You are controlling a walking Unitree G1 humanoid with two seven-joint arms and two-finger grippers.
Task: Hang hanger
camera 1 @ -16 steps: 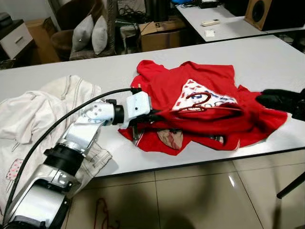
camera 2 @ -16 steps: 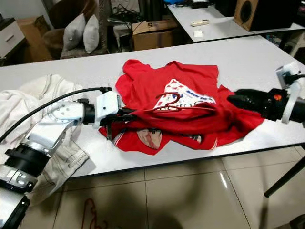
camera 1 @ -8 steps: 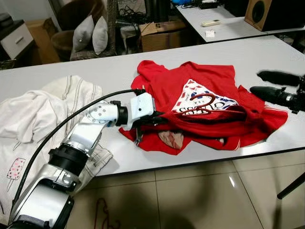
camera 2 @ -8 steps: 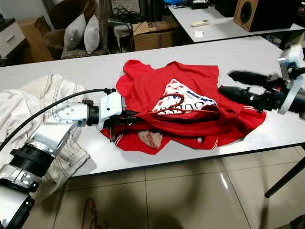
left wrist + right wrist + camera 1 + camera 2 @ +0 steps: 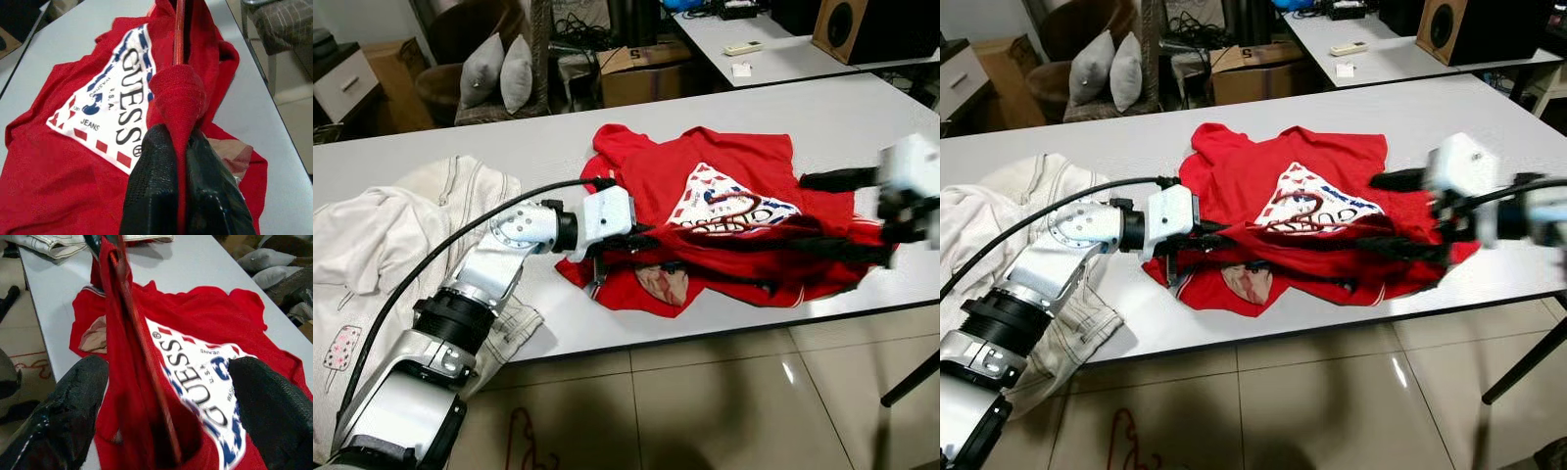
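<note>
A red printed T-shirt (image 5: 724, 211) is spread across the middle of the white desk (image 5: 558, 147), and a red hanger (image 5: 729, 209) is seen lying in it, its hook resting on the white chest print near the centre of the frame. The left hand (image 5: 1197, 245), at centre-left, is clenched on a fold of the shirt's fabric with the hanger's rod running out of that fold, as the left wrist view shows (image 5: 178, 29). The right hand (image 5: 166, 401), at the right edge of the frame, is spread wide, its fingers (image 5: 73, 401) straddling the raised ridge of cloth and rod without closing on it. A cream garment (image 5: 382, 235) lies at the far left of the desk. The hanger is judged to be threaded only partly; seating the shirt and hanging it up remain to be done.
</note>
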